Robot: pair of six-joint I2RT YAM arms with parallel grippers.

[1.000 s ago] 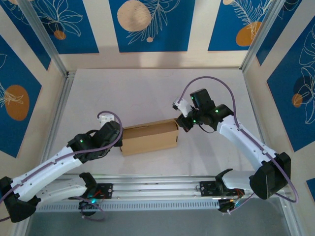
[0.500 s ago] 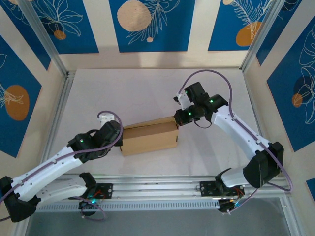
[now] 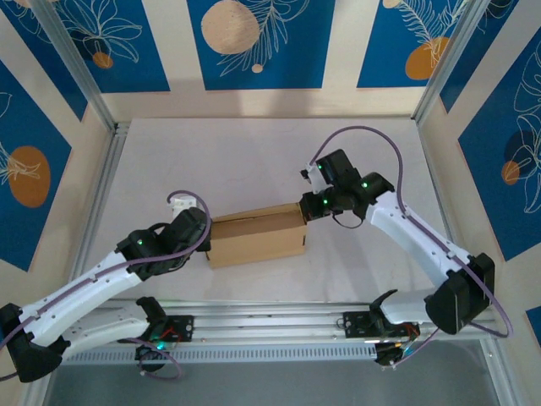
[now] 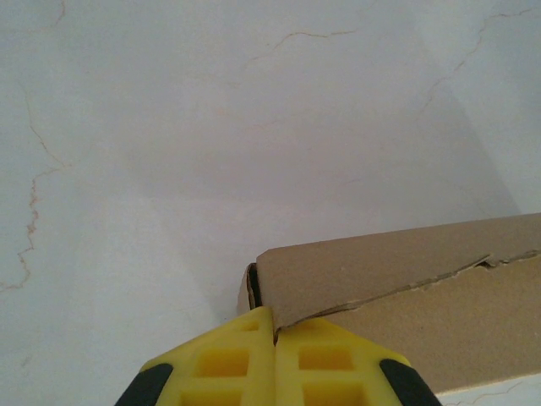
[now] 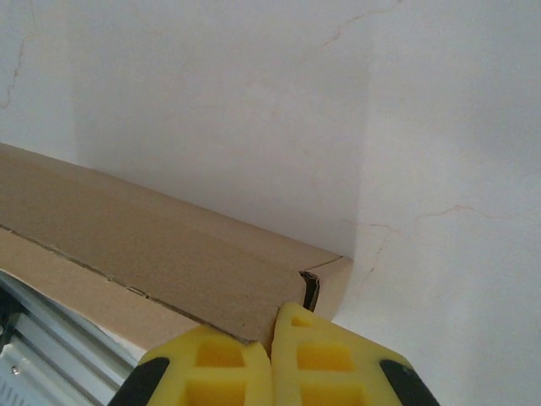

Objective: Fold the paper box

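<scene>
Right gripper (image 3: 306, 207) turned at the far right corner of the box (image 3: 257, 236).
Within the last second it was turned at the right end, while the left gripper (image 4: 272, 326) was kept at the left end. Both pairs of fingers are pressed together, the tips seemingly touching cardboard. The box lies mid-table (image 3: 237, 161), its 2 ends braced for closing.

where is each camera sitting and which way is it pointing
Top external: above and behind the arms, looking down on the table; both arms show, the left gripper and right gripper at opposite ends of the paper box.
Left wrist: on the left arm, facing along its shut yellow fingers to a box corner.
Right wrist: on the right arm, facing along its shut yellow fingers to a box corner.
Shared: all three show the box on the white table.
</scene>
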